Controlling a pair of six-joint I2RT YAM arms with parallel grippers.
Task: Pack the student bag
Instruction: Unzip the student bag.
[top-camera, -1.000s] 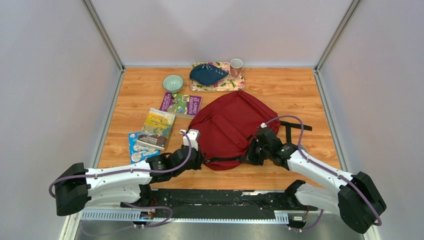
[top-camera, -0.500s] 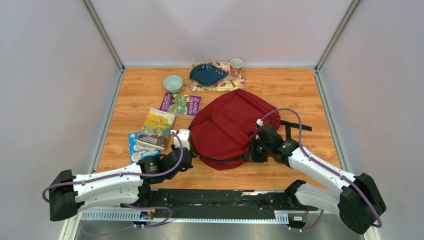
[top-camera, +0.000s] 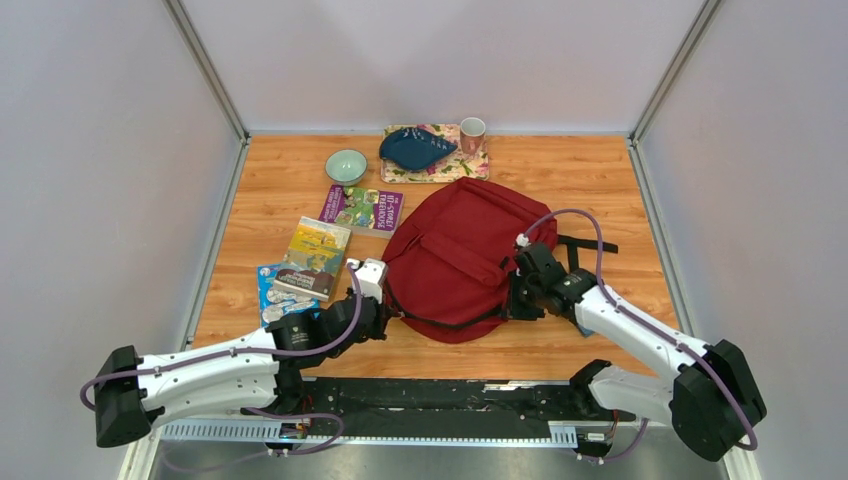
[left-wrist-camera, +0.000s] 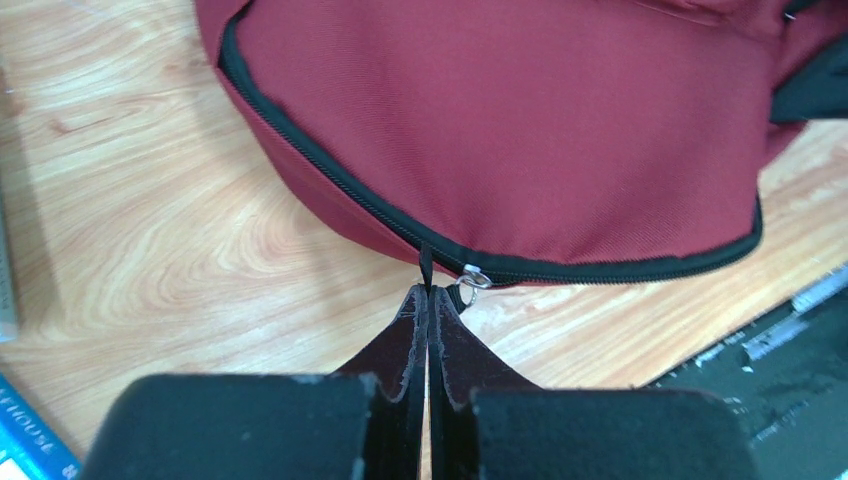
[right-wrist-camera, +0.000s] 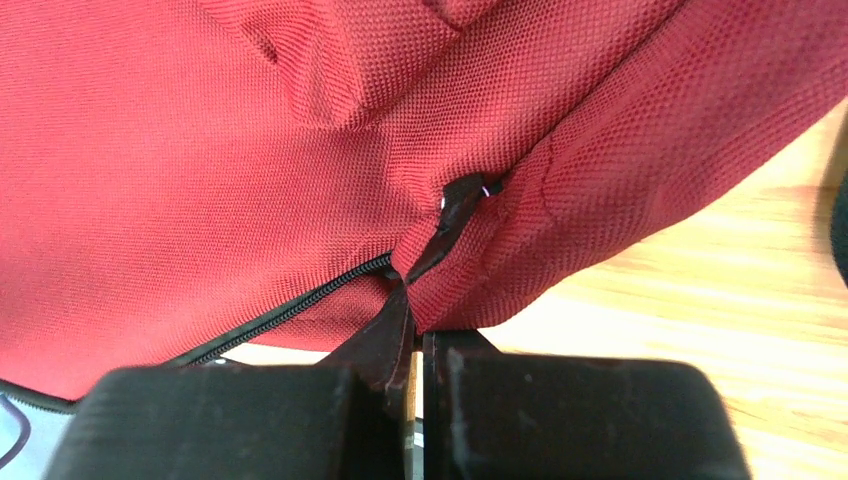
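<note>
The student bag (top-camera: 455, 255) lies just in front of the tray (top-camera: 468, 168), left jaws shut on its zip pull (left-wrist-camera: 426, 262), right jaws clamping its fabric. The pull looks best drawn along the zip's curve, fabric held taut.

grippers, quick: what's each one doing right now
left gripper: shut on the zipper pull of the bag
right gripper: shut, pinching a fold of the bag's fabric
</note>
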